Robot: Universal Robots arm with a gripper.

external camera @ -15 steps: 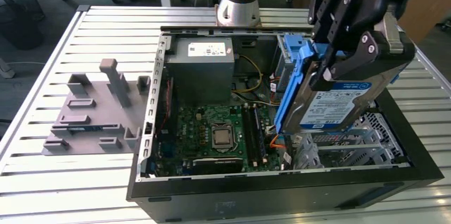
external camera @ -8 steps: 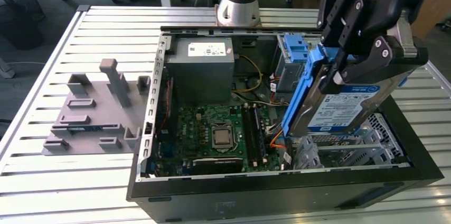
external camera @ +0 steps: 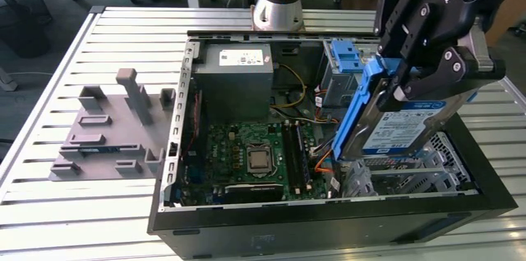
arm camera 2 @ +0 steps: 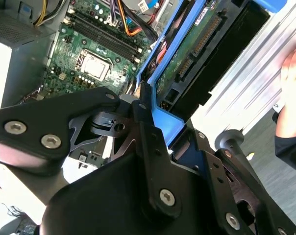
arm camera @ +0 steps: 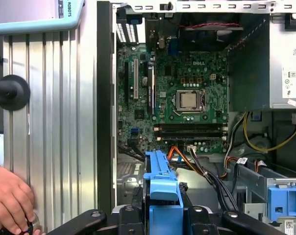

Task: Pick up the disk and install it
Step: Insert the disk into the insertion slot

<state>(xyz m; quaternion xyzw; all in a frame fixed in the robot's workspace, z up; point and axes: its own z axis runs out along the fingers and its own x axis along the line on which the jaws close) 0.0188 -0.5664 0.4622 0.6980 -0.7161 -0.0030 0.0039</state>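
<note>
The disk (external camera: 407, 128), a silver drive with a white-and-blue label in a thin blue bracket, hangs on edge and tilted above the metal drive cage (external camera: 411, 172) at the exterior view's right side of the open computer case (external camera: 329, 224). My gripper (external camera: 403, 85) comes down from above and is shut on the disk's upper end. In the second wrist view the disk's green circuit-board underside (arm camera 2: 187, 54) runs away from the gripper (arm camera 2: 153, 122), with the bracket clamped between the black fingers. In the first wrist view the disk's blue bracket (arm camera: 162, 183) stands up out of the gripper (arm camera: 162, 215), over the case's floor.
Inside the case lie the motherboard (external camera: 258, 153), a grey power supply (external camera: 238, 67), orange and yellow cables (arm camera: 187, 159) and a bare blue latch (external camera: 345, 58). A grey fixture (external camera: 111, 128) sits on the slatted table at the exterior view's left. A person's hand (arm camera: 11, 200) rests on the table beside the case.
</note>
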